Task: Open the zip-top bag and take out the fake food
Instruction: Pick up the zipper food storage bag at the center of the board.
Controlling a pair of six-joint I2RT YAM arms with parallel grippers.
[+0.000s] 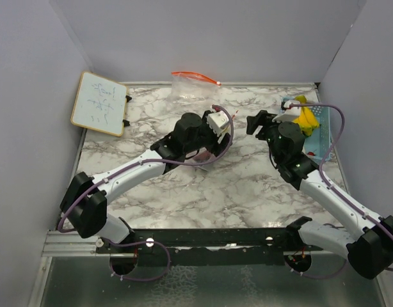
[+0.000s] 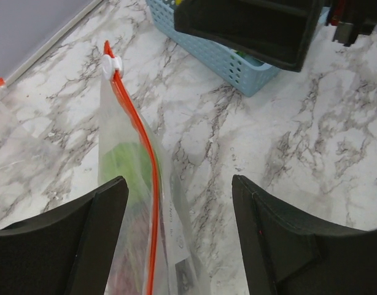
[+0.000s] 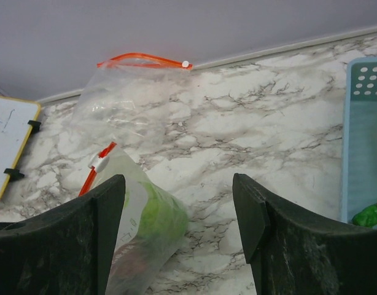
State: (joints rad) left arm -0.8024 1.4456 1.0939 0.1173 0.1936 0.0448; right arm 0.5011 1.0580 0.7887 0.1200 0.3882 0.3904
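**Item:** zip-top bag point(image 2: 130, 203), lying on the bench point(image 2: 311, 141). The fake food point(image 2: 124, 161) shows green through the film.

**Position:** between the fingers of the left gripper point(image 2: 179, 196), close against its left finger.

**Long axis:** the orange zip runs straight away from that gripper to the white slider point(image 2: 110, 64) at the far end.

**Left gripper:** spread wide, gripping nothing.

**Right gripper** point(image 3: 179, 190): likewise spread and empty, with the slider just ahead and to its left.

**Nearer arm:** the left sits over the bag's body. I judge the right better placed for the slider (the left could pin the bag).

**Views:**
- All three show a second bag point(image 3: 124, 101), seemingly empty, by the back wall.
- The top view shows a yellow banana bunch point(image 1: 305, 118) in the blue basket point(image 1: 321, 137).
- In the top view the left arm hides most of the filled bag.
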